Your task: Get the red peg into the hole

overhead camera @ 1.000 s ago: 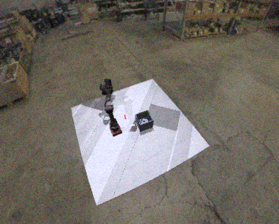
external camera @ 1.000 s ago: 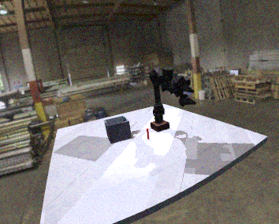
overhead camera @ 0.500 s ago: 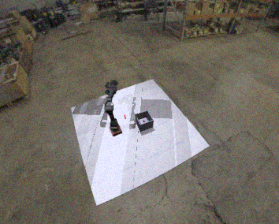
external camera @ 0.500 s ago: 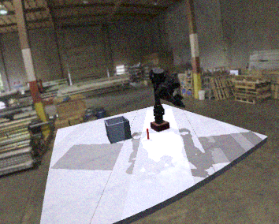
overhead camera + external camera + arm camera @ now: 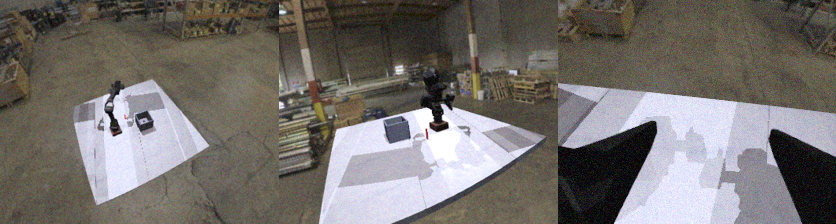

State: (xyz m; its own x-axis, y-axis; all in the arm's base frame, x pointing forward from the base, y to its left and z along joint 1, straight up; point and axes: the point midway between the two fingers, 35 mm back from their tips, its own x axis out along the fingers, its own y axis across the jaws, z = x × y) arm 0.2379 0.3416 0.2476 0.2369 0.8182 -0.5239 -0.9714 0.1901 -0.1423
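Gripper (image 5: 117, 84) (image 5: 712, 130) hangs wide open, raised, seemingly well apart from the peg (image 5: 125, 117) (image 5: 427, 134).

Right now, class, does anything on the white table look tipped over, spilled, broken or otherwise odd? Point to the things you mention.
Nothing stands out. The red peg (image 5: 125, 117) (image 5: 427, 134) stands upright on the table (image 5: 158, 158) (image 5: 377, 205) (image 5: 688, 200), beside the open box (image 5: 144, 125) (image 5: 398, 132), which sits flat with its walls whole. The grey patches look like shadows, not spills.
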